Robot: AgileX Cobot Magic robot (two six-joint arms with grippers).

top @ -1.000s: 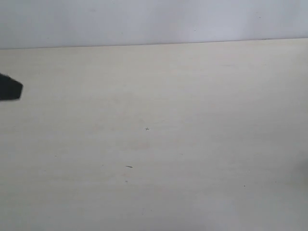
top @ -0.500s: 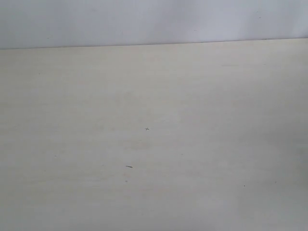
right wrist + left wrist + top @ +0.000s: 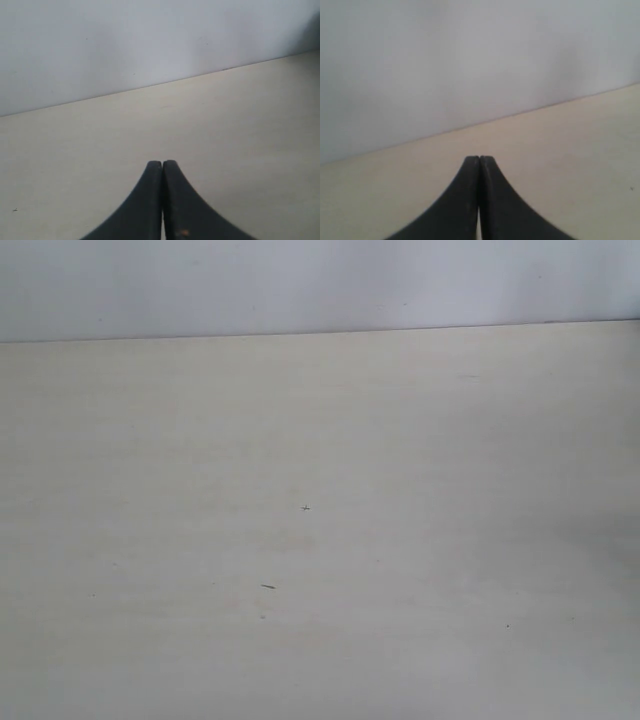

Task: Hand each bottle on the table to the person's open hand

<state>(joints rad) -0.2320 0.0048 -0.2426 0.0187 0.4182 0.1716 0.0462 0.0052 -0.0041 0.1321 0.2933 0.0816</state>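
The pale beige table (image 3: 400,460) fills the exterior view, bare except for a few tiny dark specks (image 3: 268,587). No bottle shows in any view, and the person's open hand is out of view too. Neither gripper appears in the exterior view. In the left wrist view my left gripper (image 3: 479,159) is shut, its two black fingers pressed together with nothing between them, above the table (image 3: 570,140). In the right wrist view my right gripper (image 3: 163,163) is likewise shut on nothing over the table (image 3: 240,115).
A plain pale grey wall (image 3: 320,285) runs along the table's far edge (image 3: 320,333). The same wall (image 3: 470,60) stands behind the table in the left wrist view, and the wall (image 3: 150,45) in the right wrist view.
A black shape at the left edge of the exterior view two seconds ago has left the frame. Nothing else has changed.
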